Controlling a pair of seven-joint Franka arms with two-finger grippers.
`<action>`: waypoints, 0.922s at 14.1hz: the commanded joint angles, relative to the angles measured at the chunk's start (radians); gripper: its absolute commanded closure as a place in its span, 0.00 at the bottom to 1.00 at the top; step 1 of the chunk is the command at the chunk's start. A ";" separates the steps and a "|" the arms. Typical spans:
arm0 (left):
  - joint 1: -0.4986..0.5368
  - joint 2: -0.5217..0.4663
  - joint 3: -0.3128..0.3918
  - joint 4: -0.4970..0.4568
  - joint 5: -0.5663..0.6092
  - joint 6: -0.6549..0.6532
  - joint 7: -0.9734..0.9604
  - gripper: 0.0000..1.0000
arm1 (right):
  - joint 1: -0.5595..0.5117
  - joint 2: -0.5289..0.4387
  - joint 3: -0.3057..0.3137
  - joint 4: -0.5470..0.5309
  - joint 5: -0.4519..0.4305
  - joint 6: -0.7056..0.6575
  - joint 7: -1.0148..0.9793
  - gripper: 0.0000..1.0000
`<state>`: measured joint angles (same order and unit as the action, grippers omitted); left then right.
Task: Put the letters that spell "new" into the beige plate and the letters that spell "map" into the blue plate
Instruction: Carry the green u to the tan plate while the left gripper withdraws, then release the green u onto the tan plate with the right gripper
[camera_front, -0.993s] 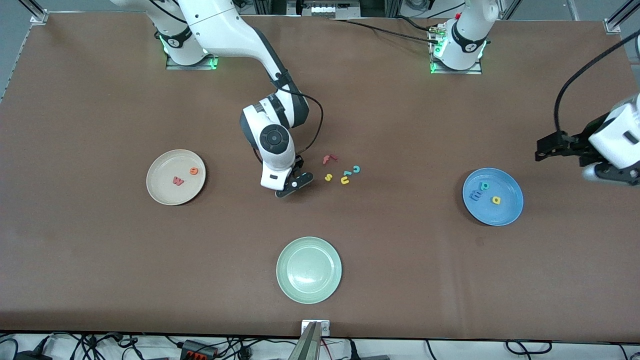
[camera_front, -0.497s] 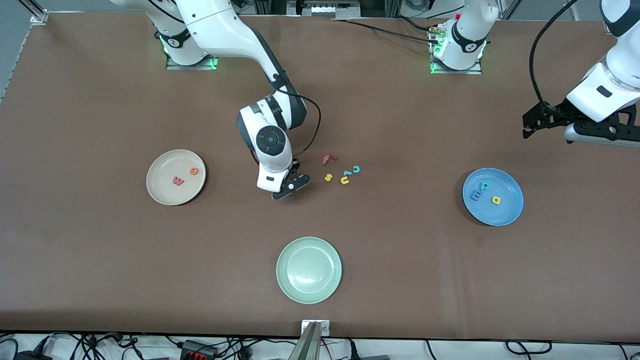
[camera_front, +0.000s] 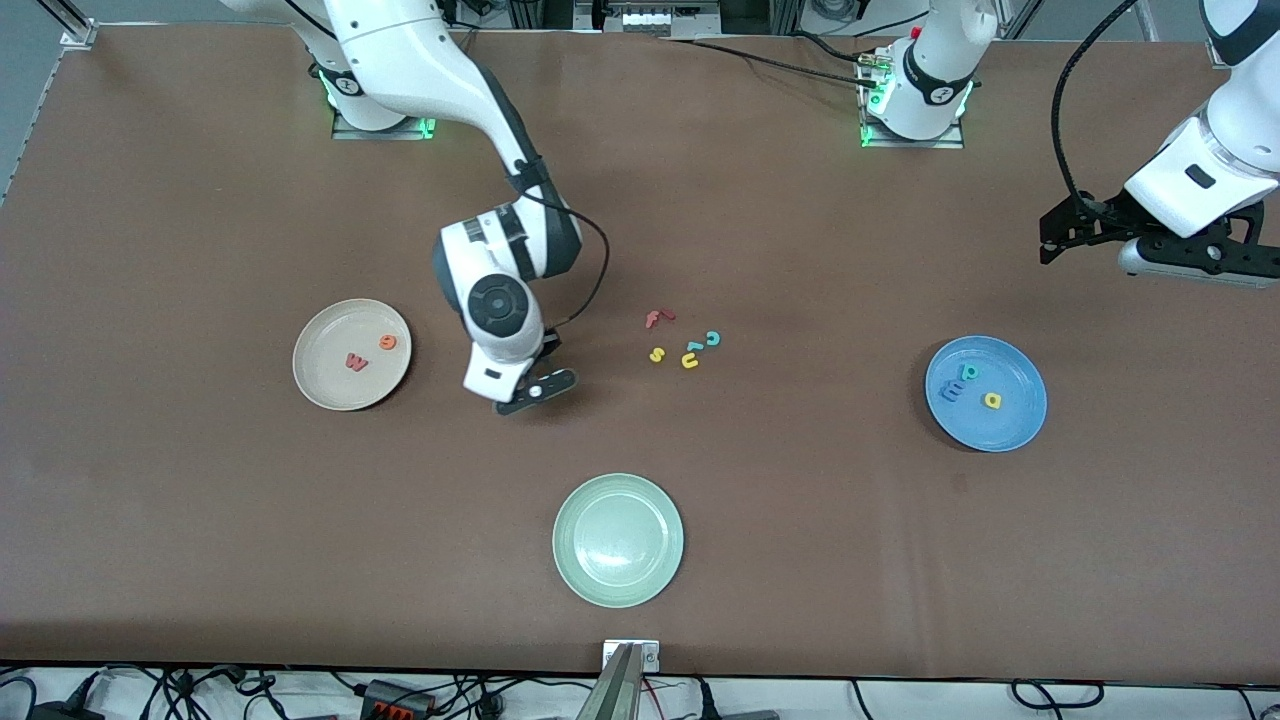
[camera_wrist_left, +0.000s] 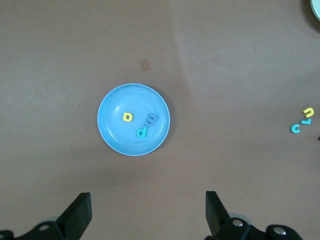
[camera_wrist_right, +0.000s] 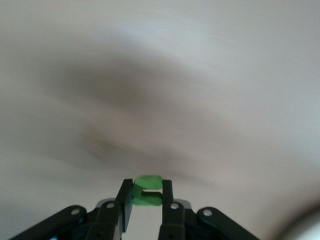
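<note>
We see the right gripper (camera_front: 522, 396) has swung from centre frame toward the beige plate (camera_front: 322, 378), fingers clamped on the green n (camera_wrist_right: 147, 190) (over bare tabletop (camera_front: 200, 520)). The left gripper (camera_wrist_left: 147, 212) hangs spread above the blue plate (camera_wrist_left: 112, 137) at right.

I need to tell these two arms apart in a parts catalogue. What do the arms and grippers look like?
Both arms are glossy white with dark grey joint bands, and green lights glow at their bases. The right gripper has black fingers on a black mount, with a black cable looping off the wrist. The left gripper is also black, with a black cable arching above it.
</note>
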<state>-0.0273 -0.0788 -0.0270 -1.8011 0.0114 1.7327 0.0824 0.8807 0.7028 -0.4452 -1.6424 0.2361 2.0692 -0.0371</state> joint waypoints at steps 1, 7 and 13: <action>-0.006 0.016 -0.007 0.032 -0.025 -0.024 0.002 0.00 | -0.002 -0.048 -0.111 -0.016 0.005 -0.136 -0.004 0.77; -0.006 0.016 -0.018 0.036 -0.027 -0.021 0.000 0.00 | -0.006 -0.057 -0.227 -0.169 0.009 -0.138 -0.009 0.77; -0.005 0.016 -0.024 0.040 -0.028 -0.027 0.000 0.00 | -0.012 -0.082 -0.262 -0.277 0.009 -0.107 -0.029 0.53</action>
<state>-0.0327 -0.0738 -0.0444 -1.7963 0.0078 1.7316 0.0824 0.8617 0.6590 -0.7023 -1.8693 0.2362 1.9360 -0.0520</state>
